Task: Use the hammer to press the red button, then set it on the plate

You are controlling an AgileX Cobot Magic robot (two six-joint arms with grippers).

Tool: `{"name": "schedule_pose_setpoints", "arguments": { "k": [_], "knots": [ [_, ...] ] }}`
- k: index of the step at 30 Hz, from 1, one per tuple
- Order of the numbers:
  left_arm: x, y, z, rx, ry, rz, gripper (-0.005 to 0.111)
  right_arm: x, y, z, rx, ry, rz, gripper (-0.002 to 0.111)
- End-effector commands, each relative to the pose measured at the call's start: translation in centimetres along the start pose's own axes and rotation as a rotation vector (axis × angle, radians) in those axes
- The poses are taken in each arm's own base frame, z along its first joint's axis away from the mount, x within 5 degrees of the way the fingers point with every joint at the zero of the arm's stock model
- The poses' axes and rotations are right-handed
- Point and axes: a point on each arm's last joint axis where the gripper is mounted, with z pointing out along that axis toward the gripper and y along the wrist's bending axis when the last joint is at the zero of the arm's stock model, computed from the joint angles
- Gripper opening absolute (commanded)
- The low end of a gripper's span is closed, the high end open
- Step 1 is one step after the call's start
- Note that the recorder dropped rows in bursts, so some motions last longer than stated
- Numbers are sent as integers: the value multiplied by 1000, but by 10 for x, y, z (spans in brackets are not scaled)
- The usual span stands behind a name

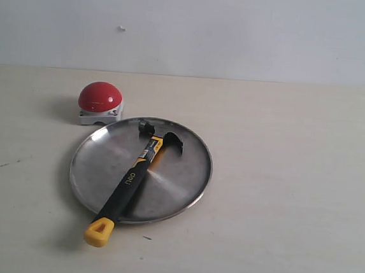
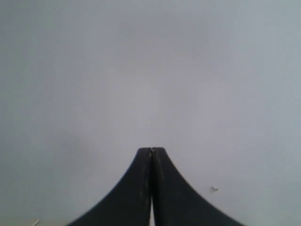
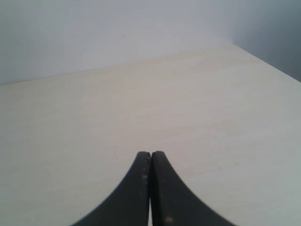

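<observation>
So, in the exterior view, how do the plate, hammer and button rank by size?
1. Plate: largest.
2. Hammer: nearly as long as the plate is wide, but thin.
3. Button: smallest, though it sits slightly farther back.

This reads as a robot test bench in a lab rather than a home or a shop. A plain, pale wood-grain counter runs back to a blank grey-white wall. In the right wrist view the counter ends at a corner where a second, darker wall meets the first. On the counter is a small staged set: a red button on a square base, a round metal plate, and a claw hammer lying across that plate. The counter bears a few faint dark scuffs. The left tool and the right tool, both black with tips pressed together, show in their wrist views.
</observation>
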Motion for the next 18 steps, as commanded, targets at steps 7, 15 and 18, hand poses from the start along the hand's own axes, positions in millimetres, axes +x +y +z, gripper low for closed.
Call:
{"name": "schedule_pose_setpoints", "arguments": {
  "k": [7, 15, 18],
  "knots": [
    [10, -2, -1, 15, 95, 132, 0, 0, 0, 0, 2, -16, 3, 0],
    [10, -1, -1, 0, 97, 137, 0, 0, 0, 0, 0, -14, 11, 0],
    [10, -1, -1, 0, 97, 137, 0, 0, 0, 0, 0, -14, 11, 0]
  ]
}}
